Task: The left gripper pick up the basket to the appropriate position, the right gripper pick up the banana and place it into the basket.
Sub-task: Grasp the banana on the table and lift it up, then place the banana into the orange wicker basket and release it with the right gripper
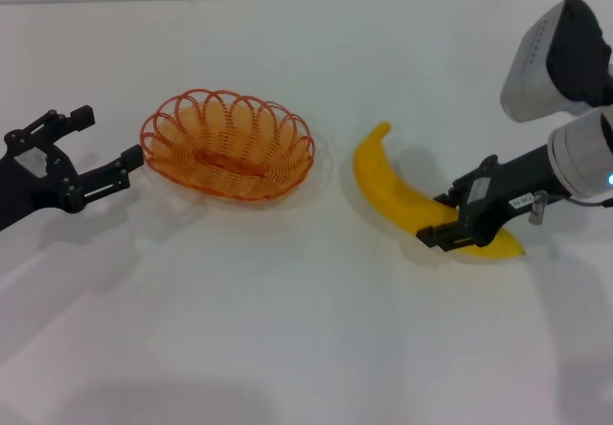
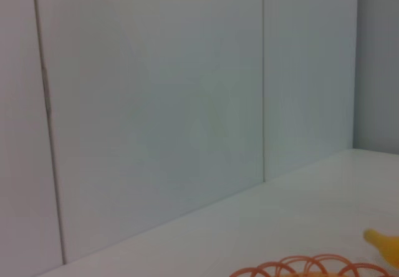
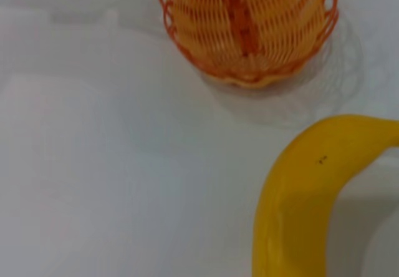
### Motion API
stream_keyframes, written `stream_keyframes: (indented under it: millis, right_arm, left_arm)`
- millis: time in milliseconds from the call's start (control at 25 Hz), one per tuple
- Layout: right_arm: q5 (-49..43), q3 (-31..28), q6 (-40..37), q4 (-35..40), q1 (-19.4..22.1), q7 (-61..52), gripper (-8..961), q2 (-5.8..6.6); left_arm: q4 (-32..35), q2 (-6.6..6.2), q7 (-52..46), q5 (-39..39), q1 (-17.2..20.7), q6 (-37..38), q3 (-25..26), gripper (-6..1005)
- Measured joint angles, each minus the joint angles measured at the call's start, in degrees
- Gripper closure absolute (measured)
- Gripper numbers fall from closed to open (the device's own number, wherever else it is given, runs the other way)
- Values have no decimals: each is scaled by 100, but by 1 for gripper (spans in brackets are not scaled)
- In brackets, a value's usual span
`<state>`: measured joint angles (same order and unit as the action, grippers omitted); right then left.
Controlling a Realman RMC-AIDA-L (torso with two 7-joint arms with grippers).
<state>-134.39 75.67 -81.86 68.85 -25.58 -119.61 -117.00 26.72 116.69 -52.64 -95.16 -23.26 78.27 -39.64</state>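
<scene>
Right gripper clasps banana; left gripper beside basket

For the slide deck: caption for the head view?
Right pincer closes on banana; left pincer open beside empty basket.

Orange wire basket; smooth, matt yellow banana; smooth white table.

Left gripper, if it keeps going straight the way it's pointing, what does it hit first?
Probably the basket: the left gripper is open and aimed at its near rim, with a small gap left. Height is unclear from above.
</scene>
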Motion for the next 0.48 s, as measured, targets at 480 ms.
stream_keyframes:
  millis: [480]
  right_arm:
    - [726, 301, 226, 840, -124, 199, 451, -18]
  left_arm:
    - [0, -2, 9, 33, 10, 0, 0, 116]
